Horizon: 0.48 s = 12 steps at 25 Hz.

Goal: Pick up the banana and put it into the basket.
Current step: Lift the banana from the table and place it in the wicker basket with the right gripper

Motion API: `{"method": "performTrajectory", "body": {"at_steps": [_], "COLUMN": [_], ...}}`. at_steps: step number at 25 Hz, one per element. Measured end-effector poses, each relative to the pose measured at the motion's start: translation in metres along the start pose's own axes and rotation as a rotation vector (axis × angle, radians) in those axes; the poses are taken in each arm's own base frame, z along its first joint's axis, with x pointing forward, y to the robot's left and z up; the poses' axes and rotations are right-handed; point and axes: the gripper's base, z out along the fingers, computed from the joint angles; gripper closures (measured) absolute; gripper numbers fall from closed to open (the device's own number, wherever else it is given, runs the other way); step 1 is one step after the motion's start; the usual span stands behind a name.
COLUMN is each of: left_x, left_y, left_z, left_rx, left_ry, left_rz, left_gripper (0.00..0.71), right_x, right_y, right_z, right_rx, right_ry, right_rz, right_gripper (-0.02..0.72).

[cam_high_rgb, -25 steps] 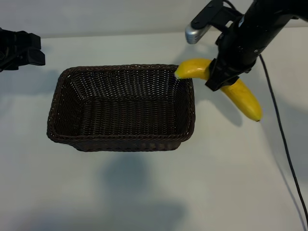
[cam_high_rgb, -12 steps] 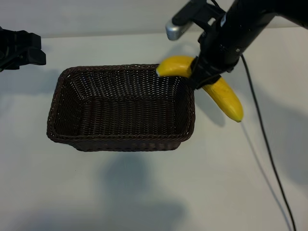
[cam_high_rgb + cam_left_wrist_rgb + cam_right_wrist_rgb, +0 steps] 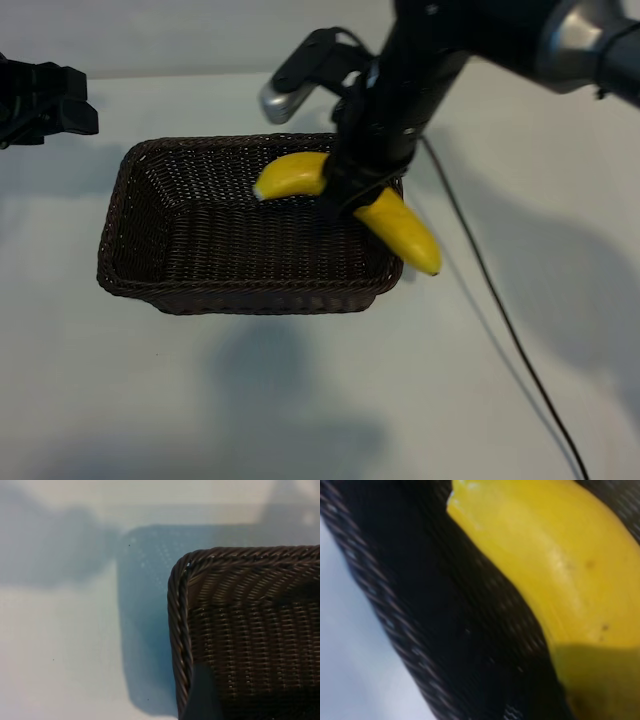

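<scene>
Exterior view, progress: I already have the banana (image 3: 398, 225) off the worktop (image 3: 300, 400) and up in the air, so the pick-up is done. What is left, as I judge it, is to bring it fully over the basket (image 3: 140, 270), lower it and let go.
Exterior view, banana and basket: One end of the banana reaches in over the basket's interior near the far rim; the other end hangs out past the basket's right rim, over the worktop. It lies nowhere on the basket floor yet.
Exterior view, my right jaws: My right gripper (image 3: 345, 195) points steeply down over the basket's far right corner, and its jaws are clamped across the banana's middle, one yellow end showing on each side of them.
Exterior view, my left arm: My left gripper (image 3: 60, 105) sits parked at the worktop's far left edge, apart from the basket, with its jaws spread wide and holding nothing.
Left wrist view: I see only one rounded corner of the basket's braided rim (image 3: 180, 630), with bare worktop beside it. No banana shows here.
Right wrist view: The banana (image 3: 560, 575) fills the view close up, with dark basket weave (image 3: 470, 645) beneath it and a strip of pale worktop beyond the rim. The jaws themselves do not show.
</scene>
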Motion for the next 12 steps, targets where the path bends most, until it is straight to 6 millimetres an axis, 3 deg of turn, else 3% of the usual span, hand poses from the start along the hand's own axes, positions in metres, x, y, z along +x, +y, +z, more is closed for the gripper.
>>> {"method": "performTrajectory", "body": {"at_steps": [5,12], "left_x": [0.001,0.001], "left_y": [0.000,0.000], "left_z": [0.000,0.000], "left_rx": [0.001,0.005], "left_ry": [0.007,0.012], "left_rz": [0.001,0.003], "left_gripper": [0.121,0.121], "right_x": [-0.017,-0.026], "right_y": [0.016,0.017], "right_z": [0.010,0.011], "right_rx": [-0.007,0.002], "right_ry": [0.004,-0.019], "right_rz": [-0.054,-0.083], "right_gripper": [0.295,0.295]}}
